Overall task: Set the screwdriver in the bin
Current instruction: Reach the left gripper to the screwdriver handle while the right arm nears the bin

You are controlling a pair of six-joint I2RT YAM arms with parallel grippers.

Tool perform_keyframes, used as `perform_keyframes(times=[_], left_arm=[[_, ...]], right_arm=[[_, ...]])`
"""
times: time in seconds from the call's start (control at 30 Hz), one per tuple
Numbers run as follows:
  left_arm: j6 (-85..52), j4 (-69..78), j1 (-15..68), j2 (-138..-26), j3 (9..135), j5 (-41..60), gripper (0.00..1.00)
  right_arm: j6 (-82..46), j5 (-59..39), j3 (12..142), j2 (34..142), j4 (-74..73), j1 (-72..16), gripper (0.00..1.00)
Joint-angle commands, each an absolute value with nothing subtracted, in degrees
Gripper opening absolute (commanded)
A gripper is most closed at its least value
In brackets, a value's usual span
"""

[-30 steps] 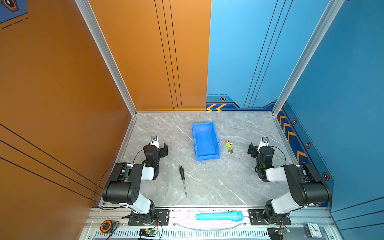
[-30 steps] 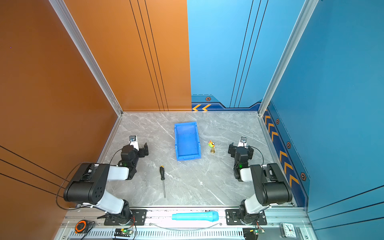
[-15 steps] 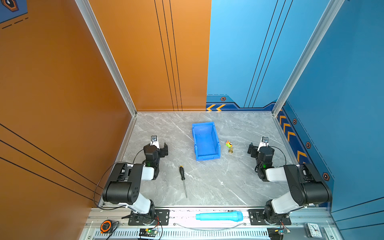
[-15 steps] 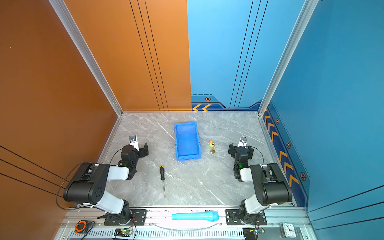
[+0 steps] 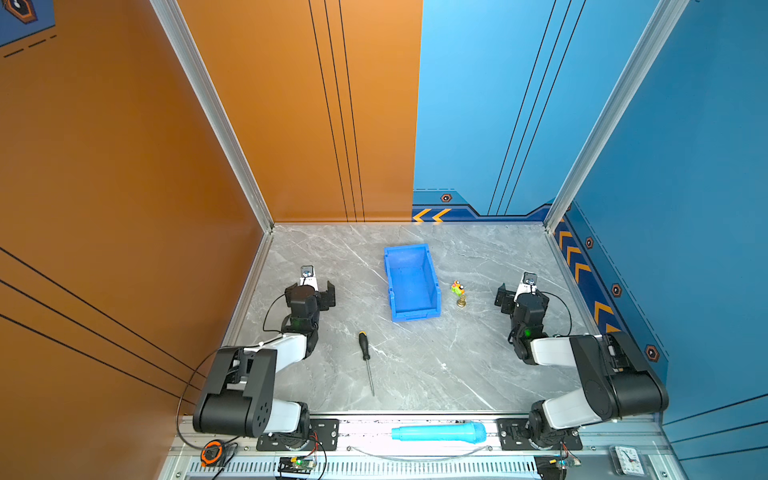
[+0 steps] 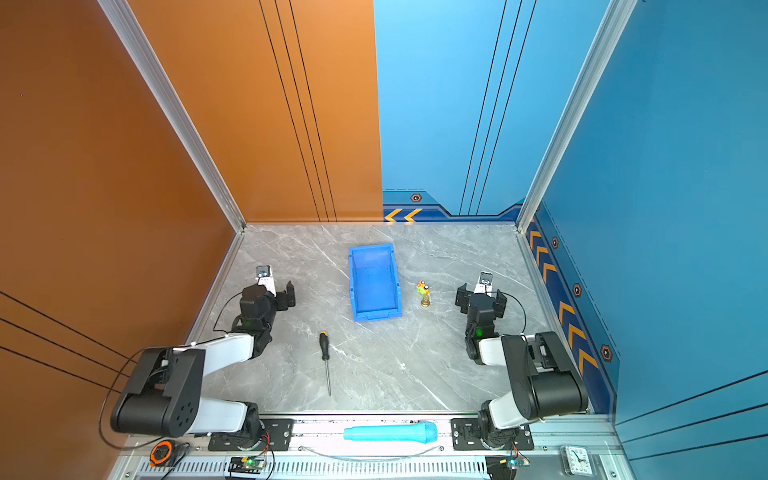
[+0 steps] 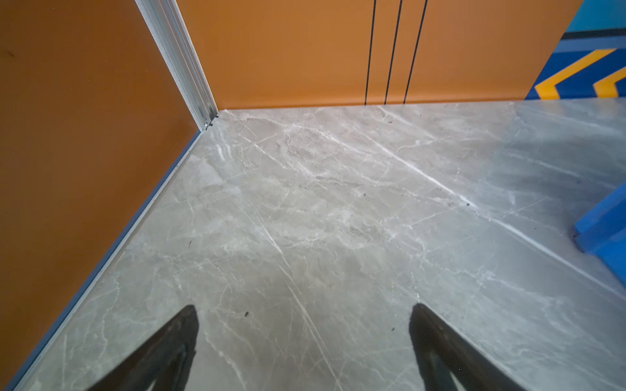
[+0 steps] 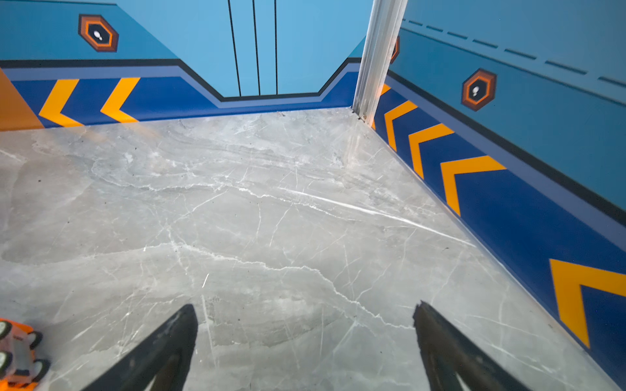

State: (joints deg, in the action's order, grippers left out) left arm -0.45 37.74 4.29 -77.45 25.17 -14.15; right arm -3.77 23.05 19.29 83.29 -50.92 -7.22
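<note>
Grey veined marble makes up the table [image 5: 436,365], and both arms sit folded low on it. The left gripper [image 7: 304,313] has its jaws spread wide with only bare stone between the dark fingers [image 7: 176,338], so it has hold of nothing. The right gripper [image 8: 305,311] is just as wide apart and likewise empty. The screwdriver [image 5: 365,357] lies flat behind the left gripper and off to its right, beside that arm's forearm and well apart from the fingers. Its black handle points toward the bin [image 5: 411,286] and its thin shaft toward the near rail. The bin stands to the right of the left gripper, about level with it, with open marble between them and between bin and screwdriver. Between the bin and the right gripper stands a small colourful toy [image 5: 458,291], possibly a figure on a brass-coloured base, though it is too small to read. On the rail behind both grippers lie a light-blue microphone [image 5: 438,432], an orange tape measure [image 5: 212,451] and a small clock [image 5: 627,459]. The left wrist view catches only a blue corner of the bin, cut off at its edge. The right wrist view shows just an orange sliver of the toy, and neither takes in the screwdriver.
</note>
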Motion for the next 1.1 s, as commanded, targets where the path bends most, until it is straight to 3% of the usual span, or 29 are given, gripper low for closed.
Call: perform_keyframes(times=[0.0, 0.17, 0.33, 0.63, 1.07], left_arm=[[-2.54, 26.15, 5.12, -72.47, 28.10, -13.24, 0.98], [-10.24, 11.53, 6.62, -68.40, 32.49, -11.25, 0.98], [-20.05, -5.28, 9.52, -67.96, 37.25, -13.91, 0.98], [-29.82, -23.66, 17.57, -68.03, 42.28, -10.13, 0.98], [-46.23, -33.68, 32.15, -78.53, 49.91, -9.44, 0.98]], right_arm=[[-2.57, 26.15, 21.60, 76.91, -42.22, -8.28, 1.00], [-2.47, 27.36, 22.48, 66.78, -33.56, -11.42, 1.00], [-9.94, 32.83, 29.51, 56.91, -10.84, -16.66, 1.00], [-12.61, 27.39, 39.43, 51.40, 16.48, -24.90, 1.00], [-7.88, 12.55, 43.02, 53.84, 20.94, -33.38, 1.00]])
